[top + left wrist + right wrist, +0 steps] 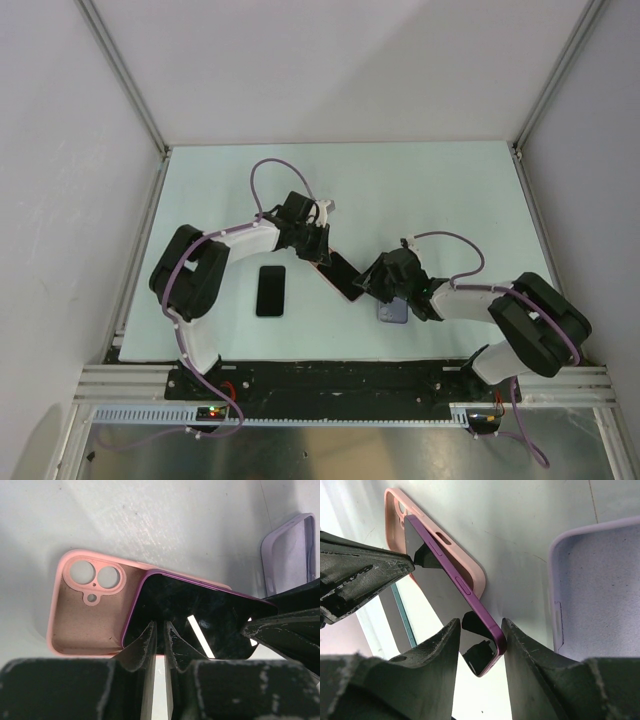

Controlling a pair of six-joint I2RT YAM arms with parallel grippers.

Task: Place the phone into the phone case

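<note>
A phone with a purple frame and black screen lies tilted over an open pink phone case, overlapping the end away from the camera cutout. My left gripper is shut over the phone's screen. In the top view it sits at the phone's upper-left end. My right gripper is open around the phone's lower corner. Its right finger touches the purple edge, while the left finger stands a little apart. The pink case shows beneath the phone.
An empty lilac case lies just right of my right gripper, and shows in the top view and left wrist view. A second black phone lies flat near the left arm. Grey walls enclose the table.
</note>
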